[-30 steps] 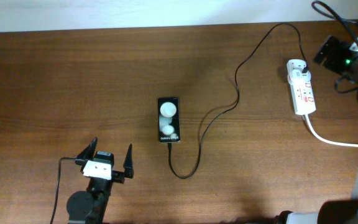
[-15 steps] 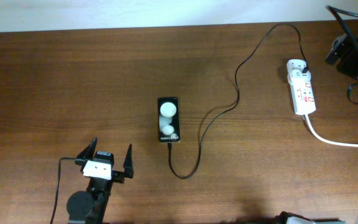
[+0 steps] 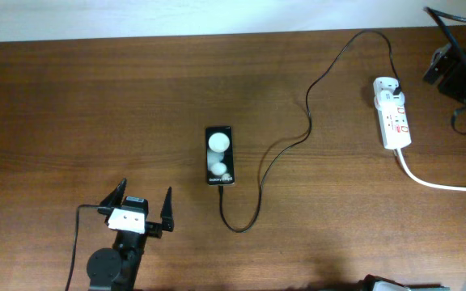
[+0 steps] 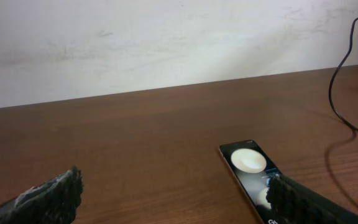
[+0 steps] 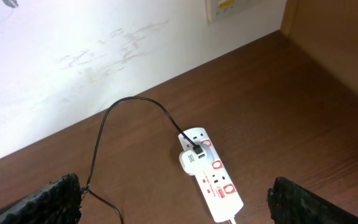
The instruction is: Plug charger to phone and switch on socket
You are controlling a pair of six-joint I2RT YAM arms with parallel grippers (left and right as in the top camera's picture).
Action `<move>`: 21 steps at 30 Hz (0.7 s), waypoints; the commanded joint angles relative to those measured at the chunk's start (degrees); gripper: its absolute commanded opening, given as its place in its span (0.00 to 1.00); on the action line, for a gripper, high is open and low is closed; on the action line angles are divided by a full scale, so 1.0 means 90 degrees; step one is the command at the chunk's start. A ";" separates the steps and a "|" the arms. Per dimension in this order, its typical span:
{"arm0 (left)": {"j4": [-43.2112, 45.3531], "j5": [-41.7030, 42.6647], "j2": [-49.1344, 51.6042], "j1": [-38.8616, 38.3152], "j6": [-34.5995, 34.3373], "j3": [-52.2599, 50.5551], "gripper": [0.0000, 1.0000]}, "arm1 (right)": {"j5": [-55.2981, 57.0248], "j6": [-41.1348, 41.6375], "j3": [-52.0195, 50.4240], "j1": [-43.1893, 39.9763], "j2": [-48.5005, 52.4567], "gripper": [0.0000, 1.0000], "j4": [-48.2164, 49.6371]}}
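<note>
Closing the empty, wide-open right gripper (image 5: 179, 202) before lowering onto socket (image 3: 392, 113) by the right edge, pressing squarely the red switch (image 5: 217, 165) nearest charger (image 3: 298, 137), left gripper (image 3: 144, 194) open, empty near front edge, phone (image 3: 219, 155) mid-surface.

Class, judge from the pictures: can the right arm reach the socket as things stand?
Probably yes. The right claw hangs open above the socket, with nothing between them; the charger cable leaves from its far end, off to one side.
</note>
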 commanded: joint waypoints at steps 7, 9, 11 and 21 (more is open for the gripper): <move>-0.0053 -0.0053 -0.0056 -0.0007 0.0124 -0.0010 0.99 | -0.0063 0.0027 -0.0024 0.0029 0.0046 0.99 0.0002; -0.0053 -0.0053 -0.0056 -0.0007 0.0121 -0.0010 0.99 | -0.0063 0.0027 -0.0104 0.0029 0.0046 0.98 0.0002; -0.0053 -0.0053 -0.0056 -0.0007 0.0121 -0.0010 0.99 | -0.0063 0.0029 -0.0391 0.0029 0.0039 0.99 0.0005; -0.0053 -0.0053 -0.0056 -0.0007 0.0124 -0.0010 0.99 | -0.0063 0.0027 -0.1948 0.0029 0.0022 0.99 0.0002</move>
